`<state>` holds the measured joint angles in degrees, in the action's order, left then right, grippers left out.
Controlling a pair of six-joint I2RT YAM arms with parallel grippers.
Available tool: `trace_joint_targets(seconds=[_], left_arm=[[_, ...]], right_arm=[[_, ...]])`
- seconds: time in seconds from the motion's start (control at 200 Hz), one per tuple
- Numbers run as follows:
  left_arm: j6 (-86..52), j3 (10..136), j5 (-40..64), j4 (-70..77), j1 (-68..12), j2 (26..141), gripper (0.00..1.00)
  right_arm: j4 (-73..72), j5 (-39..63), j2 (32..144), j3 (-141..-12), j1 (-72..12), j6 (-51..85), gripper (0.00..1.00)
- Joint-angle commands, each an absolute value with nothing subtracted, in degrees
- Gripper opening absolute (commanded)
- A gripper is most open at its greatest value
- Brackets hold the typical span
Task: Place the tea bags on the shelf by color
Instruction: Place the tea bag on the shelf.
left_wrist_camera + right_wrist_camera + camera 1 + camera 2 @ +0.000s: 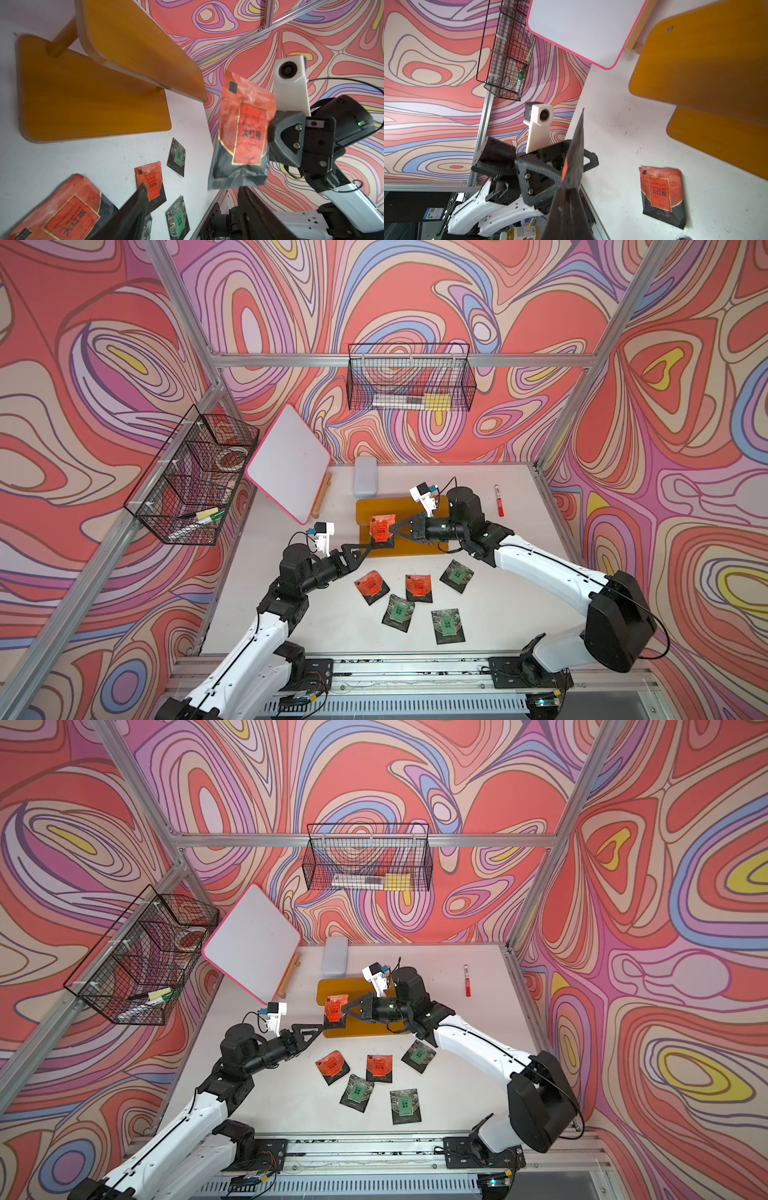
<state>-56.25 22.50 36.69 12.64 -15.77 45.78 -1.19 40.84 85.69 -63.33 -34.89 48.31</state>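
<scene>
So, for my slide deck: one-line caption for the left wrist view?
Right gripper holds an orange-red tea bag aloft near the mustard-yellow shelf.

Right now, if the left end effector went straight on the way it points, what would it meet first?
Probably the orange-red tea bag pinched in the right end effector; depth is unclear.

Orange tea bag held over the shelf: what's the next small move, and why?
Probably draw the left gripper back toward its own side. Its jaws stand open just below the orange tea bag, while the right gripper is shut on the bag's edge and holds it alone above the shelf. With the left clear, the right could lower the bag onto a tier.
</scene>
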Motion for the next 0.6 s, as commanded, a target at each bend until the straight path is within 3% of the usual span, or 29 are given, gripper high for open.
trace_joint_targets(seconds=[0.0, 0.596], left_arm=[[-52.06, 25.35, 33.2, 5.75, -15.82, 45.29, 0.74], [-47.11, 29.07, 21.24, -8.23, -15.82, 40.63, 0.76]], right_arm=[[5.2, 42.53, 89.68, -68.19, -33.31, 44.76, 0.0], [21.16, 46.65, 109.06, -91.99, -28.33, 37.59, 0.0]])
